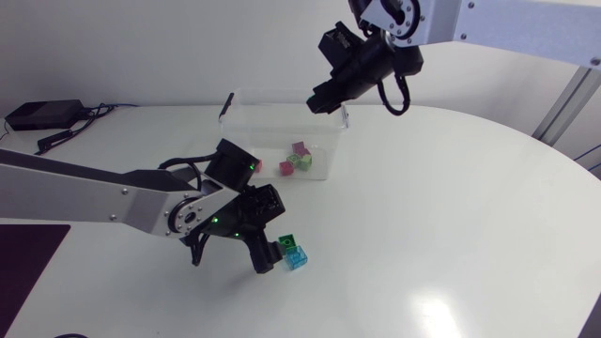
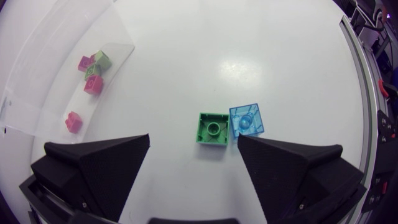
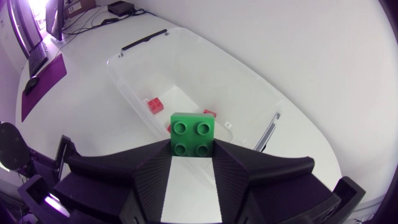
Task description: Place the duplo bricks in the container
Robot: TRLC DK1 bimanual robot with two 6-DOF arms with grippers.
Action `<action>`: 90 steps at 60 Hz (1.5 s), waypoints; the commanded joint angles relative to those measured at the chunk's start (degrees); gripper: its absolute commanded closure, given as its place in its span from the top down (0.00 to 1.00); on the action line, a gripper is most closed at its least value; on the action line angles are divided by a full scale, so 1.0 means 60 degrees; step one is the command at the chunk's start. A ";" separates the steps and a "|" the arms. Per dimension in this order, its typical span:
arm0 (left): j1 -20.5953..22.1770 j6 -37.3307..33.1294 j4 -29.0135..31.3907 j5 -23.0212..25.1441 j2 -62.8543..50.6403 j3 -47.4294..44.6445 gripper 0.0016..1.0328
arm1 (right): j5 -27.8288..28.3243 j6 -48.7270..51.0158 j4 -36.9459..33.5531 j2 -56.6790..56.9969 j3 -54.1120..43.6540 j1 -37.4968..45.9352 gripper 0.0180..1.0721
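— Right hand status?
— My right hand (image 3: 193, 152) grips one green brick (image 3: 193, 132) above the container (image 1: 235, 101), upper centre of the head view, staged for release.
— Left hand?
— My left hand (image 2: 194, 140) is spread wide over the bench (image 1: 451, 235), lower centre, to straddle one loose green brick (image 2: 213, 128) beside one blue brick (image 2: 247, 120). At least five small bricks (image 2: 93, 84) lie inside the container.

Light was bright and even, coming from overhead. The white table (image 1: 451, 235) was nearly washed out in the left wrist view. In the head view only a soft, faint shadow lay under my left gripper (image 1: 274, 255). There was a small glare spot on the translucent blue brick (image 2: 247, 120) and a pale sheen on the container (image 1: 268, 108) walls. My black fingers (image 2: 99, 168) showed as dark masses with little detail. The green brick (image 3: 193, 134) clamped in my right gripper (image 3: 193, 148) was evenly lit. Both wrist views bent the table edge hard near their borders.
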State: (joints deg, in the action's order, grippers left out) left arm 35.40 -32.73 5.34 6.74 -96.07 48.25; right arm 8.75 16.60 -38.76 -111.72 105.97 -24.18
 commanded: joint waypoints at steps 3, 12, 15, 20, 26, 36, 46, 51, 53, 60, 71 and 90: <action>0.0048 0.0255 -0.0173 -0.0069 -0.0262 -0.0058 0.96 | -0.0053 -0.0218 0.0001 -0.0540 0.0634 0.0134 0.30; 0.0062 0.0314 -0.0261 -0.0069 -0.0394 -0.0029 0.96 | -0.0082 -0.0233 -0.0102 -0.0906 0.1044 0.0251 0.30; 0.0092 0.0314 -0.0290 -0.0069 -0.0424 -0.0029 0.96 | -0.0111 -0.0233 -0.0117 -0.0994 0.1132 0.0281 0.30; 0.0092 0.0299 -0.0319 -0.0069 -0.0482 -0.0014 0.96 | -0.0126 -0.0291 -0.0248 -0.1214 0.1410 0.0369 0.47; 0.0092 0.0211 -0.0334 -0.0069 -0.0555 -0.0029 0.96 | -0.0126 -0.0364 -0.0454 -0.1419 0.1688 0.0427 0.97; 0.0077 -0.0228 -0.0393 -0.0069 -0.0555 -0.0073 0.96 | -0.0111 -0.0423 -0.0512 -0.1184 0.1527 0.0427 0.96; 0.0033 -0.0683 -0.0393 -0.0069 -0.0585 -0.0190 0.96 | -0.0009 -0.0379 -0.0527 -0.0584 0.0839 0.0427 0.96; 0.0106 -0.0800 -0.0393 -0.0040 -0.0643 -0.0278 0.96 | 0.0050 -0.0350 -0.0468 -0.0130 0.0385 0.0427 0.96; 0.0121 -0.0829 -0.0407 -0.0040 -0.0702 -0.0293 0.96 | 0.0064 -0.0335 -0.0439 0.0075 0.0194 0.0427 0.96; 0.0267 -0.0932 -0.0481 -0.0040 -0.0995 -0.0278 0.96 | 0.0152 -0.0306 -0.0322 0.0881 -0.0524 0.0427 0.96; 0.0311 -0.0946 -0.0583 -0.0054 -0.1302 -0.0073 0.96 | 0.0372 -0.0247 -0.0175 0.2141 -0.1725 0.0427 0.96; 0.0223 -0.1019 -0.0744 -0.0054 -0.1595 0.0425 0.96 | 0.0606 -0.0042 0.0338 0.3825 -0.4274 0.0339 0.96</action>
State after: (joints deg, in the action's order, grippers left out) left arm 36.97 -37.58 1.34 6.55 -103.79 49.21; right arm 12.05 15.64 -37.89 -90.48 84.18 -21.98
